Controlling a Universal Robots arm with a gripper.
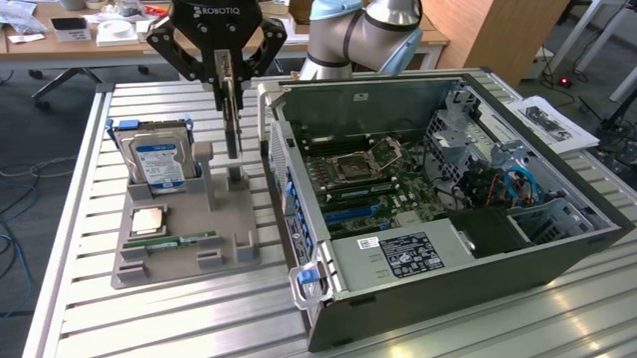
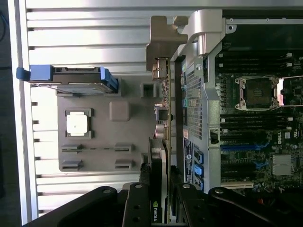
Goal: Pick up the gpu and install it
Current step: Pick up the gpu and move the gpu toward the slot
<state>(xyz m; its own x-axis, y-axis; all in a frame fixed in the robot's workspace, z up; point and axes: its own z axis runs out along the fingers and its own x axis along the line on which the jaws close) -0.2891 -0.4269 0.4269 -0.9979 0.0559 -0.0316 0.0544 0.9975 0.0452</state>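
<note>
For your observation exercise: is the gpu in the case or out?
Out: the gpu hangs upright above the grey holder, beside the case, in the gripper.

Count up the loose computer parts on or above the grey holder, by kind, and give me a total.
hard drive: 1
CPU: 1
memory stick: 1
gpu: 1, held in the claw
Total: 4

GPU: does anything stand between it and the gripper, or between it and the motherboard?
Nothing separates it from the gripper, which is shut on the gpu. The case wall beside the gpu stands between it and the motherboard.
</note>
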